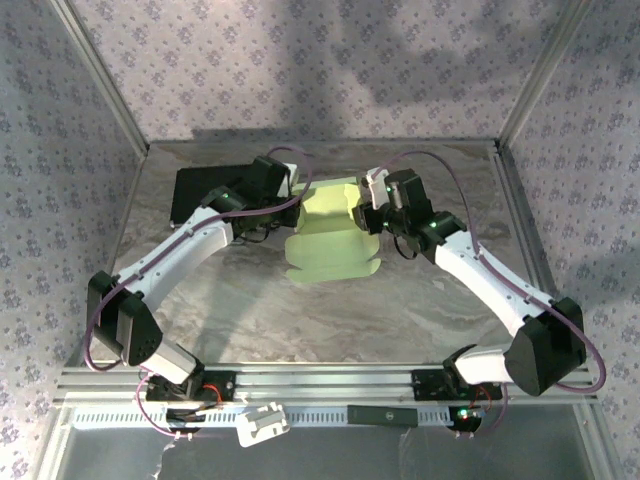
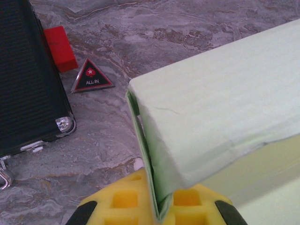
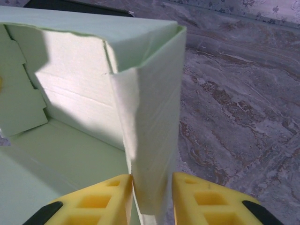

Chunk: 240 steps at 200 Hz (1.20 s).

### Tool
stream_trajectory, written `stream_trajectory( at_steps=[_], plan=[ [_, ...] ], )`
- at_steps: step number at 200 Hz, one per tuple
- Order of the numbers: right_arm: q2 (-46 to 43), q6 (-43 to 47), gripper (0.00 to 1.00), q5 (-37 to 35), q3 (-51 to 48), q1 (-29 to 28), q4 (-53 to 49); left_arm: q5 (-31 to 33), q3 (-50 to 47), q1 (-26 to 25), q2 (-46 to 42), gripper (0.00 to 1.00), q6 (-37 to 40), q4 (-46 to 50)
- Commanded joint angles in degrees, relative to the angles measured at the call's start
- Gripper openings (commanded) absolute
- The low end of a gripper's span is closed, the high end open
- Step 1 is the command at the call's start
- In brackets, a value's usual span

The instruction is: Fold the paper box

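The pale yellow-green thin-cardboard paper box (image 1: pixel 330 245) is held half-formed above the grey marbled table (image 1: pixel 250 320), a little toward 12 o'clock from the middle, between the two arms. It looks very light and only faintly stiff. The walls hold their creases, but they would probably buckle or dent under a hard squeeze and slide on the smooth top if pushed without support. The best hold is likely thin edges close to a fold line, where the sheet is stiffest, rather than the middle of a panel.

The left gripper (image 2: pixel 158 211) is at the box's 10 o'clock corner, its yellow pads pressed together on the edge of an upright side wall. The folded top panel rises toward 1 o'clock in the left wrist view.

The right gripper (image 3: pixel 151 199) is at the 2 o'clock corner. Its pads are closing on both faces of a doubled-over wall, with the open interior and notched tabs lying toward 9 o'clock.

A black ribbed rectangular case (image 2: pixel 28 79) lies at the box's 10 o'clock, a short way from it.
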State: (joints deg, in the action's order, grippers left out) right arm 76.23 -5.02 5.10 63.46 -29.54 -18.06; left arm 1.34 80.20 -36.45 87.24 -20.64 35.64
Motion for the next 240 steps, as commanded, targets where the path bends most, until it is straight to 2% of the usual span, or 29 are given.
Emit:
stream_trajectory(
  at_steps=[1,41,69,101,123,162,175,240],
  plan=[
    [0.20,1.11,0.27,1.73,-0.62,0.80,-0.39,-0.29,2.40,-0.28,0.46,0.00,0.52,0.83],
    [2.74,1.36,0.26,1.85,1.17,0.39,-0.79,-0.56,2.67,-0.46,0.60,0.00,0.69,0.79],
    [4.72,1.06,0.18,-2.70,2.49,-0.45,-1.52,-0.50,2.98,-0.49,0.54,0.00,0.69,0.86],
    [5.99,-0.92,0.10,-12.51,3.80,-3.38,-2.17,-0.68,3.32,-0.71,0.94,0.00,0.78,1.08],
    [7.58,-1.46,0.00,-21.47,4.35,-7.29,-3.15,-0.46,3.38,-0.95,1.33,0.00,0.71,1.09],
    [9.97,-6.16,0.00,-40.84,7.49,-13.55,-5.86,-0.03,3.56,-1.10,1.55,0.00,0.35,1.27],
    [10.02,-6.96,0.00,-44.71,7.40,-14.87,-6.19,-0.03,3.58,-1.18,1.45,0.00,0.38,1.35],
    [10.33,-4.17,0.00,-37.89,9.75,-13.06,-6.34,-0.11,3.38,-1.20,0.80,0.00,0.49,1.34]
  ],
)
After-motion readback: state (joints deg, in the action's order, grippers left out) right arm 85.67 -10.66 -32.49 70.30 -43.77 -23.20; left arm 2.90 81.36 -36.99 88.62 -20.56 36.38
